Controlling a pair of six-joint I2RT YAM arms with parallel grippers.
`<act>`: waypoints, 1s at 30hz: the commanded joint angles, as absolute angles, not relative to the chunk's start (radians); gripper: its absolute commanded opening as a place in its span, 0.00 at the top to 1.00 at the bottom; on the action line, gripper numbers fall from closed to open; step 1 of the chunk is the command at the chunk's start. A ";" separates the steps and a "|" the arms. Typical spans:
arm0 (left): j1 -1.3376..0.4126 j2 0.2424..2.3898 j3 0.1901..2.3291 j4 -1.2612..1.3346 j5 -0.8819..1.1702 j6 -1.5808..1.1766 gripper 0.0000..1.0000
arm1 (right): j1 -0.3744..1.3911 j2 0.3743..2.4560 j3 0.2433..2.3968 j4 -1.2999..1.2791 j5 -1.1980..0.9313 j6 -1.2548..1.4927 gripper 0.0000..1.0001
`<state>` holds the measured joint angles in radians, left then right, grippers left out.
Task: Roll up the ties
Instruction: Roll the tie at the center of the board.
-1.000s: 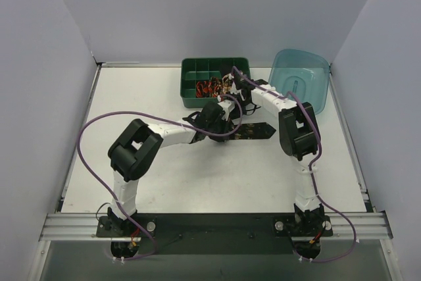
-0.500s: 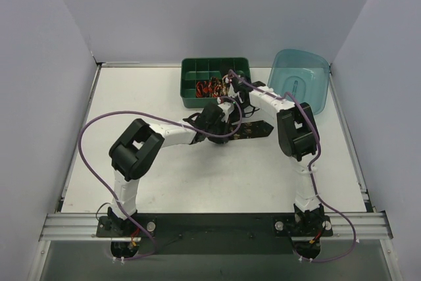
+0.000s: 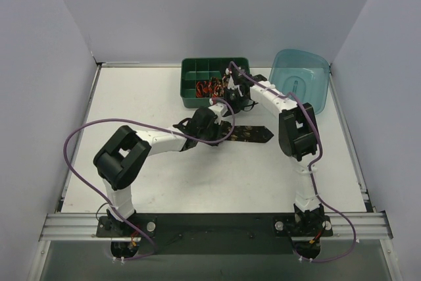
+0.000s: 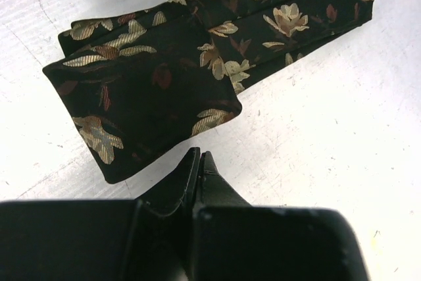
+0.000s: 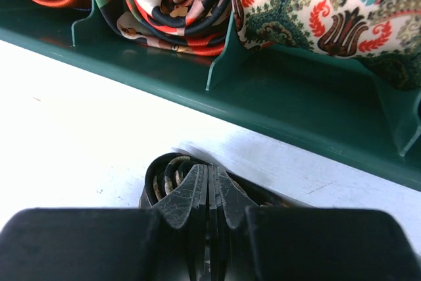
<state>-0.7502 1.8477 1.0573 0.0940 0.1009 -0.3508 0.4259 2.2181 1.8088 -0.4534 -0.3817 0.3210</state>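
Room: pale grey-lilac walls closed the table in on the left, at the back and on the right.
Surface: the white table was matt. Close up it looked grainy, with faint scratches and scuffs.
Near edge: an aluminium rail ran across the front, with both arm bases bolted by it. Purple cables looped out from each arm.
Far edge: a dark green tray sat at the back centre. A teal tub stood in the far right corner, near the tray but apart from it.
Tray contents: the front compartments held rolled ties in red, orange, navy, cream and green prints.
Black tie: it lay flat on the table in front of the tray, between the two arms. It was black with gold and dull red flowers, and its left end was folded back over itself.
Left gripper: the fingers were pressed together and held nothing. The tips were low over bare table, just beside the edge of the folded end.
Right gripper: the fingers were pressed together at the foot of the tray's front wall, right over a small coil. I could not tell whether any cloth was nipped between them.
Coil: dark with gold bands, it rested on the table just beside the tray wall, half hidden by the fingers. I could not tell whether it joined the long tie.
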 commanded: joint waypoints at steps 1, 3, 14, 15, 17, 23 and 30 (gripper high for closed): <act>-0.752 1.830 1.060 0.144 0.115 -0.334 1.00 | 0.423 2.230 1.853 -0.489 -0.380 0.344 1.00; -0.752 1.836 1.060 0.144 0.121 -0.341 1.00 | 0.423 2.244 1.858 -0.489 -0.385 0.344 1.00; -0.752 1.891 1.092 0.120 0.103 -0.344 1.00 | 0.456 2.267 1.836 -0.492 -0.411 0.334 1.00; -0.752 1.899 1.097 0.118 0.103 -0.344 1.00 | 0.457 2.263 1.827 -0.495 -0.413 0.331 1.00; -0.752 1.914 1.109 0.115 0.094 -0.345 1.00 | 0.459 2.257 1.816 -0.502 -0.416 0.327 1.00; -0.750 1.934 1.123 0.129 0.074 -0.359 1.00 | 0.462 2.244 1.773 -0.511 -0.428 0.318 1.00; -0.750 1.927 1.124 0.126 0.074 -0.359 1.00 | 0.454 2.240 1.789 -0.515 -0.428 0.316 1.00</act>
<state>-0.7506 1.9285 1.0924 0.1009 0.0883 -0.3576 0.4545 2.2734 1.7943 -0.4488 -0.4183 0.3107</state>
